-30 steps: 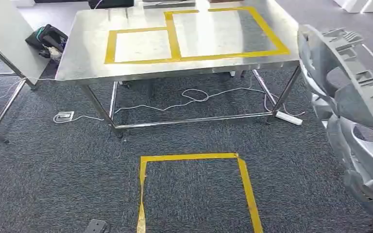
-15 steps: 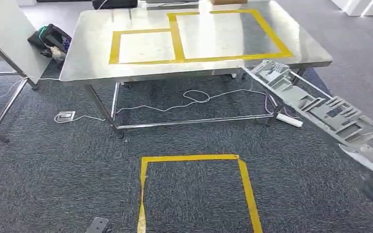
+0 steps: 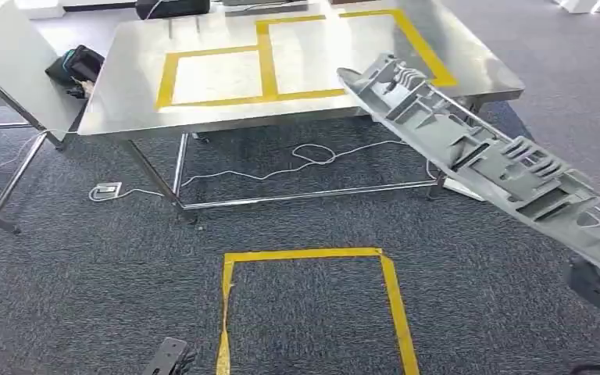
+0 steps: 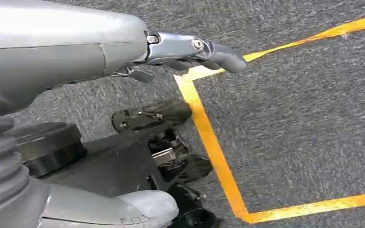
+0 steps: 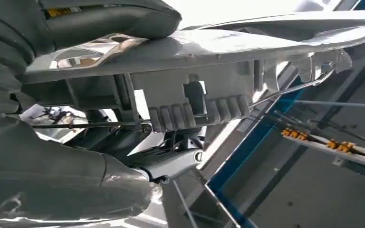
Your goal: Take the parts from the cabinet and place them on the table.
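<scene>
right hand (image 5: 123, 156) is clamped on a long grey ribbed plastic part (image 3: 476, 152), tilted toward the steel table (image 3: 125, 94); left hand (image 4: 190, 50) hangs unclenched.

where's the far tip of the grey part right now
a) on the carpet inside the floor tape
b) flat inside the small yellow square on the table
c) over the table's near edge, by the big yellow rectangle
c: the grey part, held by the right hand, slants up with its tip over the table edge, not lying flat.
</scene>
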You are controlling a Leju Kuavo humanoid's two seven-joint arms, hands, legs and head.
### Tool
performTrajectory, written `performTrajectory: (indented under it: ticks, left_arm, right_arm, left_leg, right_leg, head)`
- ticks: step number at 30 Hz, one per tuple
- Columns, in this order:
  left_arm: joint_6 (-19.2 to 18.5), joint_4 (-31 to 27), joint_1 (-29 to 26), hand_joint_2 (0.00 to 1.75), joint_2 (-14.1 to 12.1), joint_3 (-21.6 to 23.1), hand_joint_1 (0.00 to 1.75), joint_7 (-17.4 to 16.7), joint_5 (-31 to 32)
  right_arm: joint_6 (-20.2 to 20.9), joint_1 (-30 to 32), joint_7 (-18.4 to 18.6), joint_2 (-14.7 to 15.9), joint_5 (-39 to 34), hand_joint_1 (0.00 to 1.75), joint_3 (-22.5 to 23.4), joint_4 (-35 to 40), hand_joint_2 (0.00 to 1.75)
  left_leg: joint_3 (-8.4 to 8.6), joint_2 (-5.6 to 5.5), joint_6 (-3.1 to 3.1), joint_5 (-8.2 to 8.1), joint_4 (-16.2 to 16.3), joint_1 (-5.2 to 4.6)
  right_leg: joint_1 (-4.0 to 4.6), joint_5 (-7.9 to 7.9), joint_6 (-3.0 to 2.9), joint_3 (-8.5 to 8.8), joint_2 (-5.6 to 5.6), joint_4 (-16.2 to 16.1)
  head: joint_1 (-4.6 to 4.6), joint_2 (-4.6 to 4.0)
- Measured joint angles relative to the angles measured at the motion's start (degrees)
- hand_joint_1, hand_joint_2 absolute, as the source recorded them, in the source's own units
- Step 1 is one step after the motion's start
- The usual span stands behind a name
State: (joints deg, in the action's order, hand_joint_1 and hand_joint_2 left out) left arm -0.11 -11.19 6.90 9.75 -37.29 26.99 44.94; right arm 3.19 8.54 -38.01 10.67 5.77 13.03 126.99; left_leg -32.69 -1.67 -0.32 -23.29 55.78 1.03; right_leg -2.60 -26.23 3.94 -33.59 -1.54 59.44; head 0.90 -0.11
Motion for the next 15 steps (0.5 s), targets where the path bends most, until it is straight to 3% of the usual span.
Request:
performTrajectory:
  ticks: [2, 5, 10, 11, 12, 13, 14, 15]
  left_arm:
    - [0.20, 0.00, 0.00, 1.75, 0.02, 0.00, 0.00, -0.04, -0.22]
    - [1.58, 0.00, -0.20, 1.75, 0.00, -0.02, 0.00, -1.82, -0.46]
    - [1.66, 0.00, -1.32, 1.75, -0.37, -0.04, 0.00, -3.04, 0.39]
    - [1.66, 0.00, -1.46, 1.75, -0.42, -0.04, 0.00, -3.13, 0.53]
    - [1.64, 0.00, -1.46, 1.75, -0.61, -0.04, 0.00, -3.13, 0.55]
    - [1.60, -0.04, -1.44, 1.75, -0.59, -0.04, 0.00, -3.02, 0.55]
    - [1.47, -0.04, -1.54, 1.75, -0.48, -0.04, 0.00, -2.82, 0.48]
    - [1.35, -0.04, -1.42, 1.75, -0.55, -0.07, 0.00, -2.71, 0.41]
  right_arm:
    - [-0.13, -0.55, -0.07, 0.20, 0.07, 1.75, -0.48, -0.24, 1.75]
    - [-0.79, -1.56, -1.07, 0.42, -0.64, 1.75, -1.16, -0.35, 1.75]
    - [-1.60, -3.48, -1.73, -0.53, -2.12, 1.75, -3.04, 1.12, 1.75]
    - [-1.62, -3.84, -1.73, -0.59, -2.10, 1.75, -3.41, 1.20, 1.75]
    - [-1.62, -4.12, -1.75, -0.61, -2.05, 1.75, -3.78, 1.31, 1.75]
    - [-1.57, -4.41, -1.75, -0.61, -1.94, 1.75, -4.06, 1.53, 1.75]
    - [-1.51, -4.61, -1.70, -0.61, -1.95, 1.75, -4.19, 1.49, 1.75]
    - [-1.44, -5.10, -1.71, -0.61, -2.08, 1.75, -4.28, 1.44, 1.75]
  left_leg:
    - [0.01, 0.00, -0.16, -0.32, -0.23, 0.14]
    - [-0.07, 0.00, -2.46, -0.44, -0.31, 0.33]
    - [-0.17, 0.00, -2.50, -0.48, -0.28, 0.14]
    - [-0.18, 0.00, -2.36, -0.47, -0.25, 0.08]
    - [-0.28, 0.06, -1.89, -0.98, -0.05, -0.07]
    - [0.95, 0.06, -0.37, -0.42, -2.46, -0.17]
    - [2.67, 0.11, 0.27, 0.86, -4.93, 0.26]
    - [3.40, 0.20, 1.14, 1.14, -5.85, 0.43]
  right_leg:
    - [0.32, -0.10, -0.34, -0.03, 0.14, 0.03]
    - [0.43, -0.18, -0.49, -0.03, 0.27, 0.11]
    - [0.33, -0.01, -0.45, 0.25, 0.35, -0.40]
    - [0.26, 0.10, -0.31, 0.32, 0.37, -0.59]
    - [-0.27, 0.46, 0.56, 0.77, 0.44, -2.03]
    - [-0.11, 0.97, 1.05, 1.75, 0.37, -3.57]
    - [0.19, 1.19, 0.82, 1.09, 1.17, -2.39]
    - [0.40, -0.51, 0.71, -0.06, 1.09, 0.21]
  head:
    - [0.04, 0.00]
    - [0.07, 0.00]
    - [0.09, 0.00]
    - [0.07, 0.00]
    - [0.07, 0.00]
    - [-0.19, 0.00]
    - [0.05, 0.00]
    - [0.50, -0.02]
